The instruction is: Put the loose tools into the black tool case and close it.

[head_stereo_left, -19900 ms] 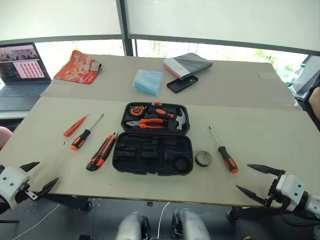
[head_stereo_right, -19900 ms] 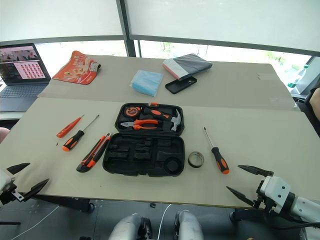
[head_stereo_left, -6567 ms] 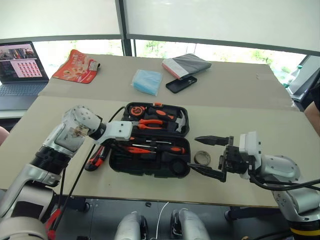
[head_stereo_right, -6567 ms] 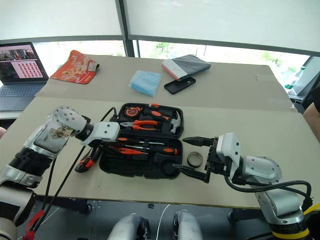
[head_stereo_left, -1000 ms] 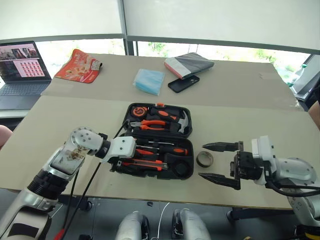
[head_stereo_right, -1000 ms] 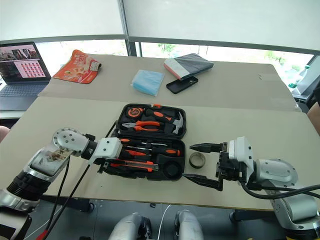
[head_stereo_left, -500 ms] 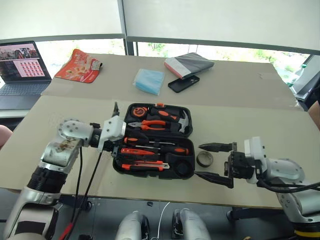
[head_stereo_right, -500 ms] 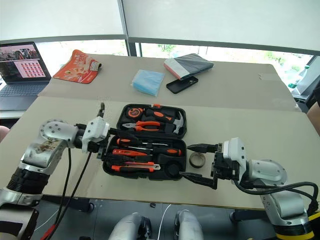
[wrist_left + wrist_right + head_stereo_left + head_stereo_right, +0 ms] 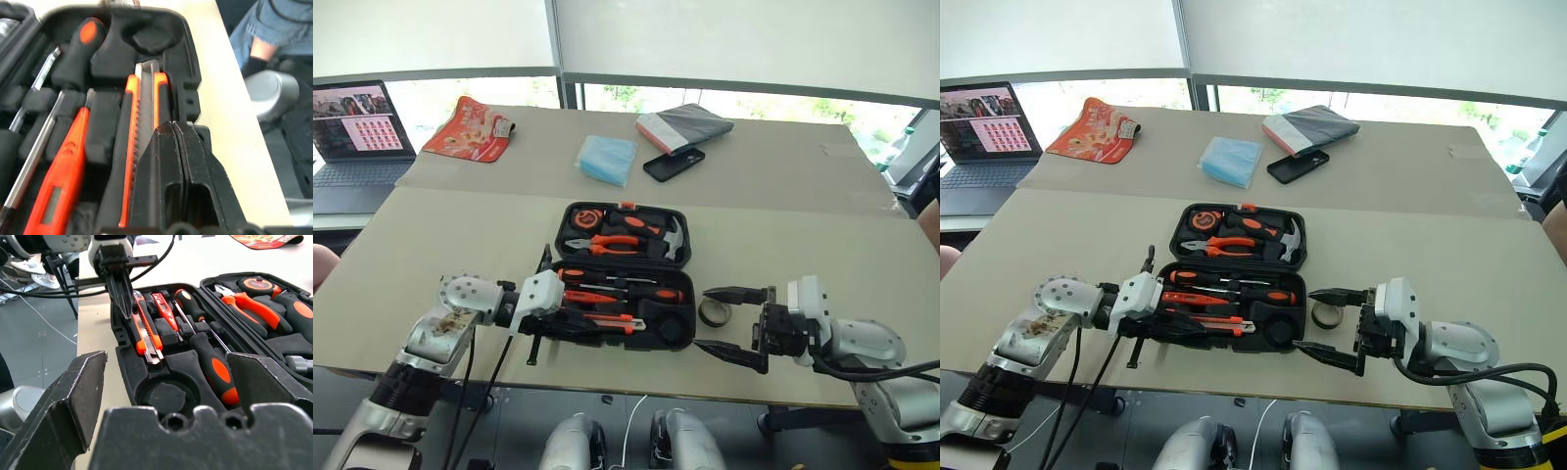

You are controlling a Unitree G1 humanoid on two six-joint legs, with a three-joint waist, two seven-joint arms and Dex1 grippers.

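Left gripper [image 9: 172,128] fingers [image 9: 156,166] pressing together, tips hovering over the near end of the black-and-orange utility knife [image 9: 142,127], which is lying in its slot in the black tool case [image 9: 188,73]. Orange screwdriver [image 9: 61,186] and black-handled screwdriver [image 9: 78,49] sitting in slots beside it. Pale tabletop [image 9: 234,132] running along the case edge.

The open black plastic clamshell tool case [image 9: 672,323] lies between the two grippers. A black-and-orange utility knife [image 9: 139,147] lies in it just ahead of the left gripper's fingers [image 9: 168,171]; the small dark tape roll [image 9: 712,312] sits beside the right gripper's fingers [image 9: 729,293].
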